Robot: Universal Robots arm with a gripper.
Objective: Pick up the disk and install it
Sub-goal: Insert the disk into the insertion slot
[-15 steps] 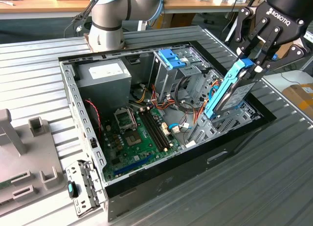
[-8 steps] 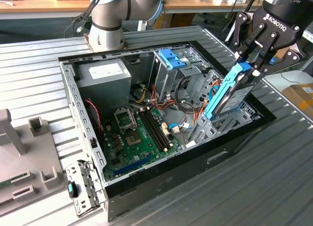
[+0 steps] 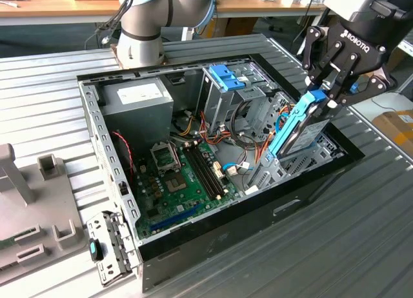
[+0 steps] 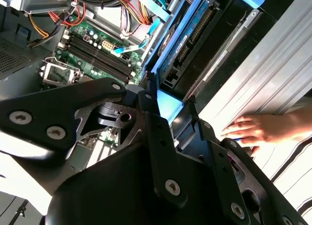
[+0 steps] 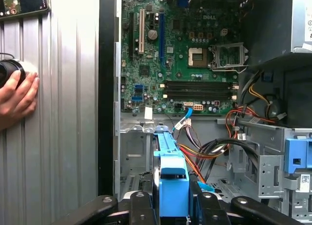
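**Disk in the gripper's grip, angled into the computer case**

The gripper (image 3: 324,97) is clamped on the disk (image 3: 298,127), its black fingers (image 3: 335,71) pinching the blue end tab at the top. The disk stands on edge and leans steeply. Its upper end rides above the rim of the computer case (image 3: 213,243), and its lower end dips inside the case at the end on the exterior view's right, down among the silver bay metalwork (image 3: 271,172).

In the first wrist view the blue rail runs straight out from between the fingers over the inside of the case. The green motherboard (image 3: 184,182) lies flat on the case floor beyond it.

The tall silver drive cage (image 3: 226,95) with its blue clip stands inside the case, near the disk but apart from it, with orange and red wiring (image 3: 216,133) tangled between them.

Outside the case, a person's hand (image 4: 251,130) holds a round black device on the ribbed metal tabletop (image 3: 361,233), some way off from the case wall nearest the disk.
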